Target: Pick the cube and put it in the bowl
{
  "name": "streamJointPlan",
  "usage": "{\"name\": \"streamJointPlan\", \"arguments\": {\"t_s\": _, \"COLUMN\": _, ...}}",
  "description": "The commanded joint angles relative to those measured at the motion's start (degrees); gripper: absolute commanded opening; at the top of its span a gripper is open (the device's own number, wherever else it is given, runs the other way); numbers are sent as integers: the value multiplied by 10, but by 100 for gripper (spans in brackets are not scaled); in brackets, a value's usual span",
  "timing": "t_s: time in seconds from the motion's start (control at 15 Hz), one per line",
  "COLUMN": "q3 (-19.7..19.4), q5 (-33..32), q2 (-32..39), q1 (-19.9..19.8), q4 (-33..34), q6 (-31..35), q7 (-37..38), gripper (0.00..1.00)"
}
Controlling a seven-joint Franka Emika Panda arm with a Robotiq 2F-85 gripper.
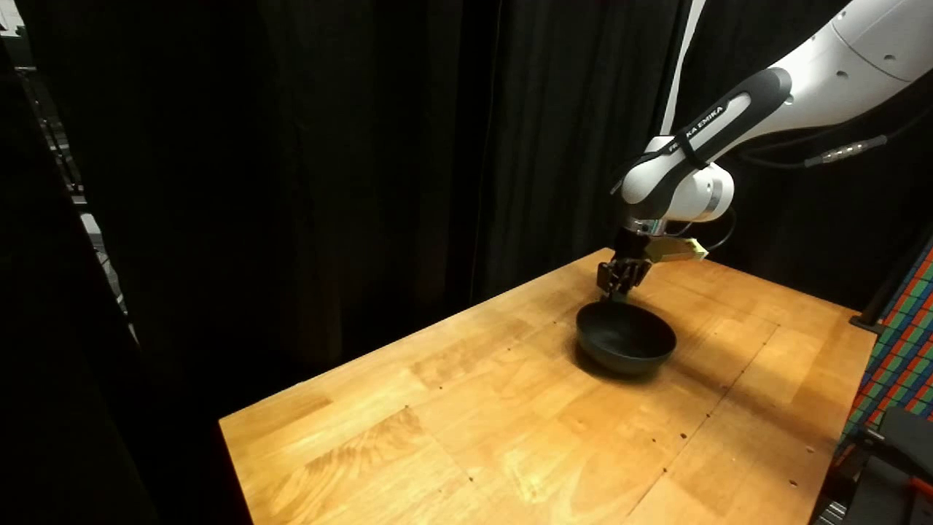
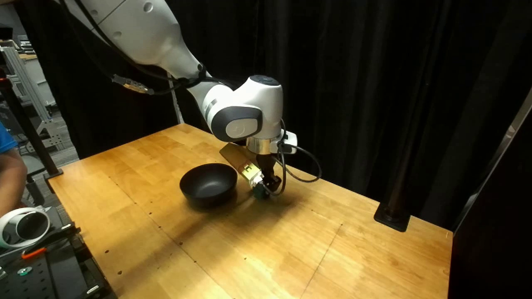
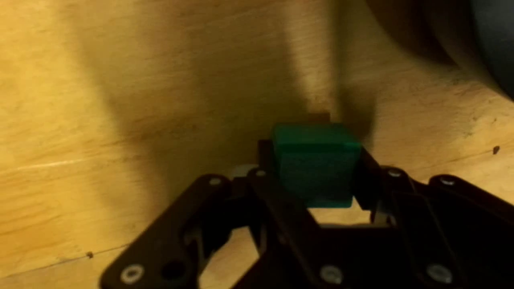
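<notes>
A green cube (image 3: 317, 138) sits between the fingers of my gripper (image 3: 317, 176) in the wrist view, with a finger against each side. The cube also shows as a small dark green shape in both exterior views (image 1: 618, 297) (image 2: 259, 191). My gripper (image 2: 266, 189) points down, shut on the cube, low over the table. I cannot tell whether the cube touches the table. The matte black bowl (image 1: 623, 361) stands upright beside the gripper, a short gap away. It shows in an exterior view (image 2: 208, 201) and partly at the top right of the wrist view (image 3: 496, 36).
The wooden table (image 1: 466, 437) carries the bowl. A black post base (image 2: 392, 216) is fixed at the table's edge. A black curtain (image 1: 328, 182) hangs behind. A person's arm (image 2: 11, 178) and a dark cart (image 2: 41, 265) are beyond the table's side.
</notes>
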Motion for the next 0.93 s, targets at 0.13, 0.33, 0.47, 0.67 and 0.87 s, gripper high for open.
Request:
{"name": "streamJointPlan", "arguments": {"t_s": 0.13, "q3": 0, "q5": -2, "q2": -122, "q1": -5, "q4": -42, "q6": -54, "q7": 20, "gripper": 21}}
{"name": "streamJointPlan", "arguments": {"t_s": 0.33, "q3": 28, "q5": 44, "q2": -153, "q1": -33, "q4": -33, "q6": -188, "q7": -39, "gripper": 21}}
{"name": "streamJointPlan", "arguments": {"t_s": 0.47, "q3": 26, "q5": 71, "q2": -155, "q1": -34, "q4": -31, "q6": -261, "q7": -60, "gripper": 21}}
{"name": "streamJointPlan", "arguments": {"t_s": 0.67, "q3": 20, "q5": 109, "q2": -149, "q1": -32, "q4": -45, "q6": -309, "q7": -81, "gripper": 54}}
{"name": "streamJointPlan", "arguments": {"t_s": 0.87, "q3": 13, "q5": 129, "q2": -154, "q1": -34, "q4": -71, "q6": -335, "q7": -94, "gripper": 87}}
